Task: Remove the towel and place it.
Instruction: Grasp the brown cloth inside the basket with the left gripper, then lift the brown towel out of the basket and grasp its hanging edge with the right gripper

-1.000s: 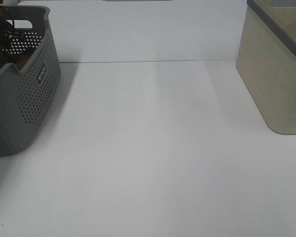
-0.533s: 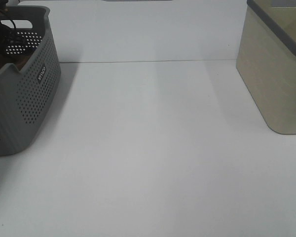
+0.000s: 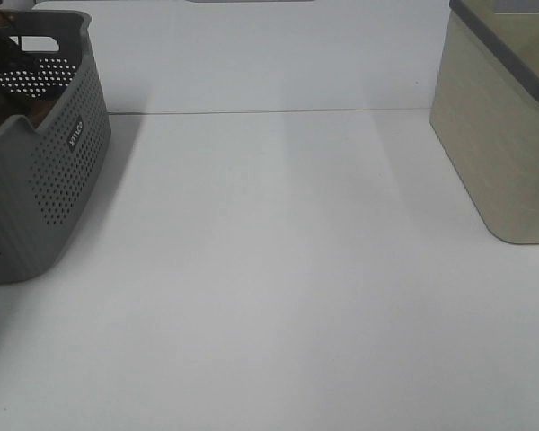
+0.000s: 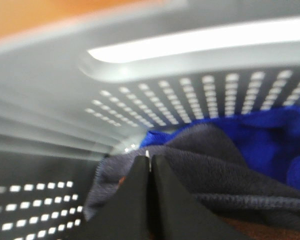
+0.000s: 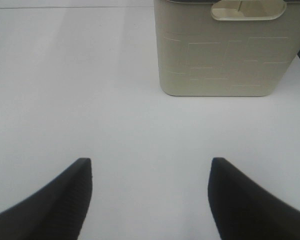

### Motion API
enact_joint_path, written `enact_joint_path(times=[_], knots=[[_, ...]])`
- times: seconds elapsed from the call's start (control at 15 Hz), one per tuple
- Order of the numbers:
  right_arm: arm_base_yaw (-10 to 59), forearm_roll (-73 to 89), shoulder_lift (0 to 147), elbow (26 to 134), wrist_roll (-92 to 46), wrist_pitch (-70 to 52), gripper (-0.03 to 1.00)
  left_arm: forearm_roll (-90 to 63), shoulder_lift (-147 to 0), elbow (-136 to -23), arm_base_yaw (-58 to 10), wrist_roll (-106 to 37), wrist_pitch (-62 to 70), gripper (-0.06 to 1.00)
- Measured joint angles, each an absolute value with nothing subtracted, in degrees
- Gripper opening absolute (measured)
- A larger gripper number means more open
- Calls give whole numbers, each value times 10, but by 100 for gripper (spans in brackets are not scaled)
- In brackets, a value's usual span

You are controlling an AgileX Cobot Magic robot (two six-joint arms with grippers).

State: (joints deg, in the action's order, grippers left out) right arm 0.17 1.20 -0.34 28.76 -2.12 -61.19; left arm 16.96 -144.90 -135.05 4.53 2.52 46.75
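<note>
A white table [image 3: 278,269] meets a plain white wall [image 3: 251,54], softly lit.

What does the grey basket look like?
The grey basket looks plastic, with rows of little holes in its walls. It has a slot handle near the rim and a small label on one side. It stands upright on the white table, at the left edge of the high view, partly cut off. Inside lie a dark grey cloth and a blue cloth, and the shut left hand reaches in.

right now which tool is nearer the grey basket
Left. The left tool is inside the grey basket, above the cloths; the right tool is over the table, facing the beige bin.
</note>
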Motion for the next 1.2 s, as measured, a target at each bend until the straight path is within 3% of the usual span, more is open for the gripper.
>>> enact_joint_path(times=[0.67,0.87,1.2], knots=[[2,12,-3,288,-21,-612,64,83,-1311,-1350,30,-19,492,0],[2,12,-3,288,-21,-612,64,71,-1261,-1350,-12,-38,483,0],[2,12,-3,288,-21,-612,64,30,-1147,-1351,-139,-58,448,0]])
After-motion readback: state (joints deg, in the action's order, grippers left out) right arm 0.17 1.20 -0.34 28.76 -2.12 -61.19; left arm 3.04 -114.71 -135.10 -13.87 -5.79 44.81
